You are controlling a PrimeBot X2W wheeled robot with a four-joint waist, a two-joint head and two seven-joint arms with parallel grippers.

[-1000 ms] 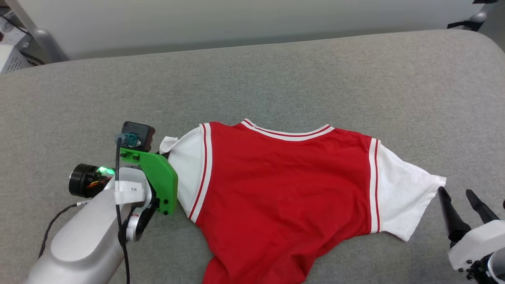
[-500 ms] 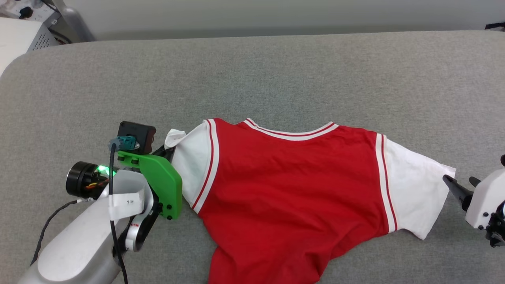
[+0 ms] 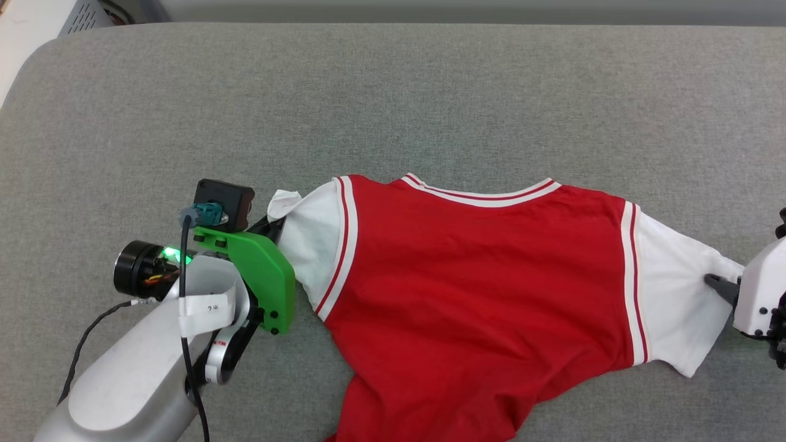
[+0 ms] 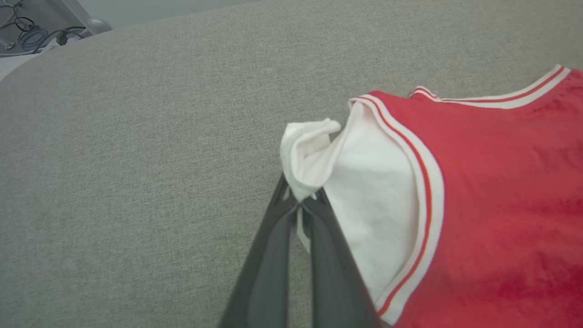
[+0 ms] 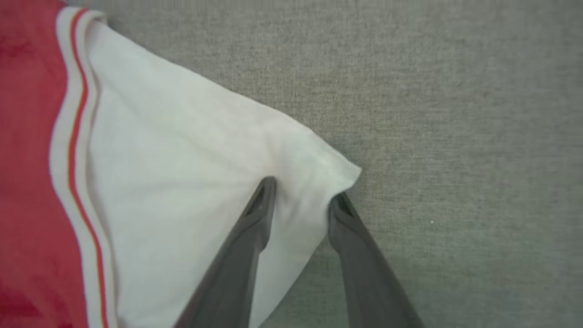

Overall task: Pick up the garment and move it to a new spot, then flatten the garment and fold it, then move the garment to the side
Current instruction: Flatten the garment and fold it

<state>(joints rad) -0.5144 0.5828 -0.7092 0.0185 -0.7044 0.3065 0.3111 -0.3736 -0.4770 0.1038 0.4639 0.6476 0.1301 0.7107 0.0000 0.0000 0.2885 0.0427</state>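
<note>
The garment (image 3: 479, 276) lies plain side up on the grey cushioned surface (image 3: 393, 98), red body with white sleeves and striped trim. My left gripper (image 4: 300, 200) is shut on the bunched hem of its left sleeve (image 4: 309, 150), and in the head view it sits mostly under the green bracket (image 3: 273, 224). My right gripper (image 5: 303, 191) straddles the outer corner of the right sleeve (image 5: 182, 159). Its jaws stand apart with white cloth puckered between them, one finger on the fabric, the other at its edge. The head view shows that gripper (image 3: 718, 283) at the right border.
The grey surface stretches far beyond the shirt above and to the left, with a rounded corner at the upper left (image 3: 37, 55). Pale equipment (image 3: 86, 12) and cables (image 4: 32, 36) stand beyond that corner. The shirt's lower hem runs off the bottom of the head view.
The head camera has shifted. My right gripper has moved onto the right sleeve's corner and its jaws have narrowed around the cloth. The left gripper still holds the left sleeve.
</note>
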